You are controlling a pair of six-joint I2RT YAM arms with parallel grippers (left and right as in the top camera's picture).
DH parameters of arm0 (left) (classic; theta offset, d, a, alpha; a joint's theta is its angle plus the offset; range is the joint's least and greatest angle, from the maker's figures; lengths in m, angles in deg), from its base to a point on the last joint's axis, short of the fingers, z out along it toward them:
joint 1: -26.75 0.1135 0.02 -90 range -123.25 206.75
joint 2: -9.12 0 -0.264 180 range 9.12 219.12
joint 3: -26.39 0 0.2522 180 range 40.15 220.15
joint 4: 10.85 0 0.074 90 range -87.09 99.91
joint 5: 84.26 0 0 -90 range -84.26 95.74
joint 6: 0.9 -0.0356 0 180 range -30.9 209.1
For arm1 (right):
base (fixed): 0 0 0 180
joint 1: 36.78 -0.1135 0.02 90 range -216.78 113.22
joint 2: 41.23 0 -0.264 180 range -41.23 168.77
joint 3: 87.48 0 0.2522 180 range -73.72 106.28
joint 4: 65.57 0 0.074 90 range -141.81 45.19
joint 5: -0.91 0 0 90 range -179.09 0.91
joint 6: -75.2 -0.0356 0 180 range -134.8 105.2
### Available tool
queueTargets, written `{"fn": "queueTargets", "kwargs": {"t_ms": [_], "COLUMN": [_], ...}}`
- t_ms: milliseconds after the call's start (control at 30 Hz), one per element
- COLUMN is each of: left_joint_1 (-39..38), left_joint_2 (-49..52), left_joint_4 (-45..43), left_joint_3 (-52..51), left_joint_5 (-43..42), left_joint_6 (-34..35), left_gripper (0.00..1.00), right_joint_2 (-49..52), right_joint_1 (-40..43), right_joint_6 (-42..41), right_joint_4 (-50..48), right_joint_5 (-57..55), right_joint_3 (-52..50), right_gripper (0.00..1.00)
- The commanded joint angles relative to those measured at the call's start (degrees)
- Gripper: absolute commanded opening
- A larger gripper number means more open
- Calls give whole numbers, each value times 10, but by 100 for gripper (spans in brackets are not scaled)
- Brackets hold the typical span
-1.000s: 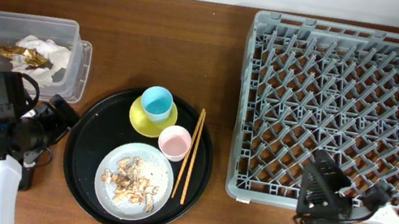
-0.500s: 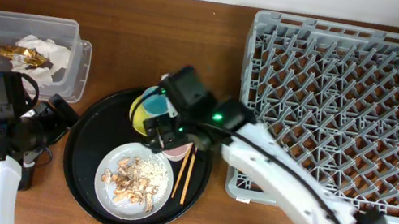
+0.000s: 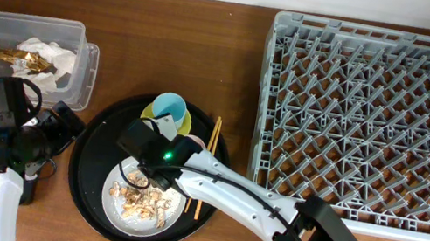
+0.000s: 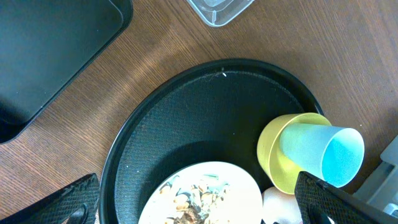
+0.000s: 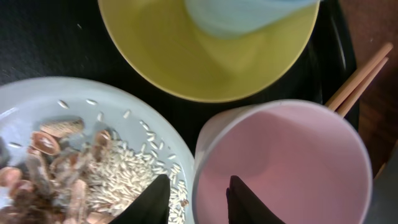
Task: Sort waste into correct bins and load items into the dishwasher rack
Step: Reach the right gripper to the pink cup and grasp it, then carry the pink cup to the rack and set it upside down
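Note:
My right gripper (image 5: 196, 186) reaches over the round tray, its jaws narrowed astride the near rim of the pale pink cup (image 5: 292, 168): one finger inside, one outside over the plate (image 5: 124, 112), slim gaps showing on both sides. Overhead, that gripper (image 3: 173, 154) covers part of the pink cup (image 3: 193, 144). The light blue cup (image 3: 169, 106) lies in the yellow bowl (image 3: 184, 123). Food scraps (image 3: 140, 192) sit on the plate; chopsticks (image 3: 205, 165) lie to its right. My left gripper (image 4: 199, 208) hangs open at the tray's left. The napkin (image 3: 45, 51) and foil wrapper (image 3: 17, 57) lie in the clear tub (image 3: 82, 70).
The grey dishwasher rack (image 3: 374, 122) fills the right side of the table. The large round black tray (image 3: 91, 170) carries the dishes. A shallow black rectangular tray (image 4: 50, 50) lies at the far left under my left arm.
My right arm has swung from in front of the rack over to the round tray, and its jaws have narrowed around the pink cup's rim. The left arm has not moved.

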State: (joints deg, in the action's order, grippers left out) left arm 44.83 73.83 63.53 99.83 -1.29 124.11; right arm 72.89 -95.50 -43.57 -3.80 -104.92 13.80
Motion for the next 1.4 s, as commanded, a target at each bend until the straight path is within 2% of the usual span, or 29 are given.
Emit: {"fn": "queueTargets", "kwargs": {"t_ms": [0, 67, 167, 267, 333, 400, 500, 567, 600, 633, 700, 767, 800, 867, 967, 1000, 1033, 1100, 1133, 1167, 1267, 1367], "left_joint_1": [2, 2, 2, 2, 2, 2, 2, 2, 2, 2, 2, 2, 2, 2, 2, 2, 2, 2, 2, 2, 2, 2], "left_joint_2": [-3, -3, -3, -3, -3, -3, -3, -3, -3, -3, -3, -3, -3, -3, -3, -3, -3, -3, -3, -3, -3, -3], "left_joint_4": [0, 0, 0, 0, 0, 0, 0, 0, 0, 0, 0, 0, 0, 0, 0, 0, 0, 0, 0, 0, 0, 0], "left_joint_3": [6, 6, 6, 6, 6, 6, 6, 6, 6, 6, 6, 6, 6, 6, 6, 6, 6, 6, 6, 6, 6, 6], "left_joint_5": [2, 2, 2, 2, 2, 2, 2, 2, 2, 2, 2, 2, 2, 2, 2, 2, 2, 2, 2, 2, 2, 2], "left_joint_6": [3, 3, 3, 4, 3, 3, 4, 3, 3, 4, 4, 3, 3, 3, 3, 3, 3, 4, 3, 4, 3, 3], "left_gripper": [99, 99, 99, 99, 99, 99, 99, 99, 99, 99, 99, 99, 99, 99, 99, 99, 99, 99, 99, 99, 99, 99], "right_joint_2": [7, 7, -21, -85, -150, -241, -262, -225, -203, -157, -83, 30, 85, 158, 174, 174, 169, 153, 133, 83, -85, -226], "right_joint_1": [-2, -2, -1, 18, 68, 198, 401, 550, 595, 647, 694, 741, 757, 774, 775, 775, 775, 775, 776, 779, 779, 778], "right_joint_6": [-7, -7, -7, -7, -6, 37, 169, 255, 279, 306, 313, 313, 280, 264, 268, 268, 268, 268, 268, 246, 181, 177], "right_joint_4": [-7, -11, 11, 68, 100, 136, 136, 125, 117, 102, 59, -26, -54, -23, 23, 51, 82, 109, 119, 128, 149, 172], "right_joint_5": [8, 10, 10, 10, 10, 43, 244, 436, 508, 625, 766, 976, 1047, 1047, 1037, 1007, 905, 789, 751, 696, 479, 436], "right_joint_3": [-9, -7, 39, 101, 122, 122, 121, 120, 120, 120, 120, 120, 120, 120, 120, 120, 120, 121, 121, 121, 122, 121], "right_gripper": [32, 17, 4, 4, 4, 4, 4, 4, 4, 4, 4, 4, 4, 4, 5, 9, 16, 22, 24, 28, 30, 31]}}
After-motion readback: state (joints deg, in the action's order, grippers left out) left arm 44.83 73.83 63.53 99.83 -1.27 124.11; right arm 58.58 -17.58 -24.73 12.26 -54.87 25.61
